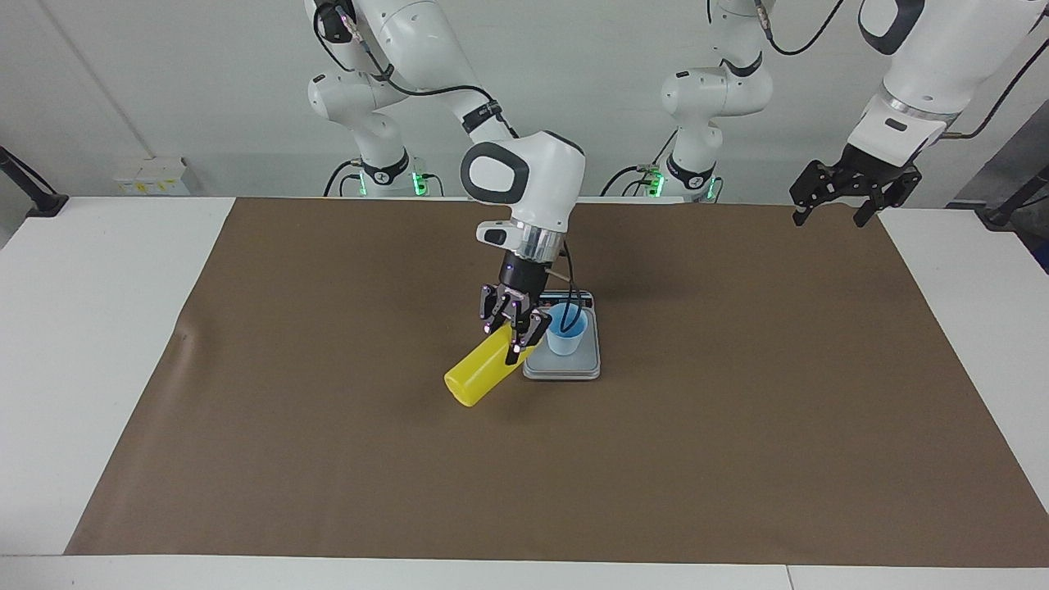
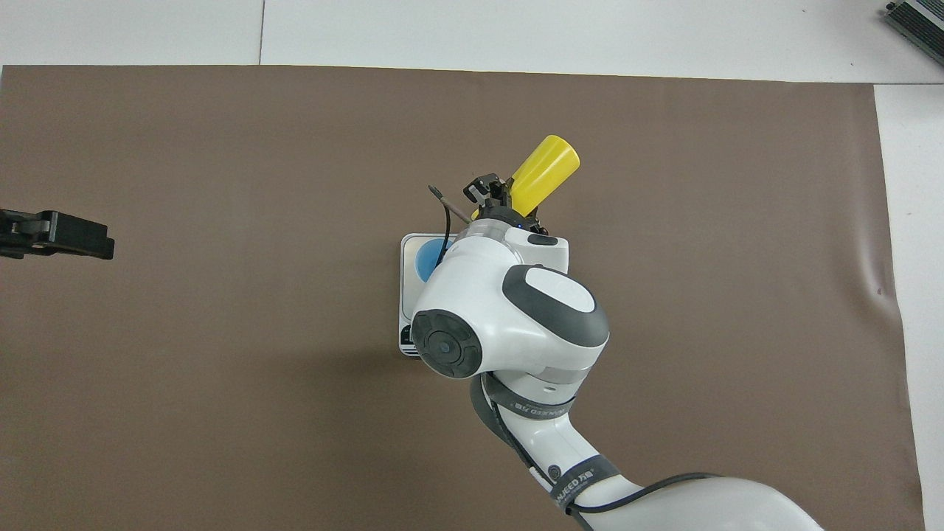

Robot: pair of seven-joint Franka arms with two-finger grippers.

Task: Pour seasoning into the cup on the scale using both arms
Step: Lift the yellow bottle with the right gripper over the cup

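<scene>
My right gripper [image 1: 513, 332] [image 2: 502, 196] is shut on the yellow seasoning bottle [image 1: 478, 374] [image 2: 545, 169] near its nozzle end. The bottle hangs slanted beside the scale, its flat base pointing away from the robots. Its nozzle is hidden by the fingers, close to the cup. The light-blue cup [image 1: 567, 331] [image 2: 429, 259] stands upright on the silver-grey scale [image 1: 565, 368] [image 2: 406, 296]; in the overhead view the right arm covers most of both. My left gripper [image 1: 846, 193] [image 2: 60, 234] waits open and empty in the air over the mat's edge at the left arm's end.
A brown mat [image 1: 737, 426] covers most of the white table [image 1: 90, 328]. A small crease in the mat [image 1: 184, 336] lies toward the right arm's end. The right arm's black cable [image 2: 445, 214] loops over the scale.
</scene>
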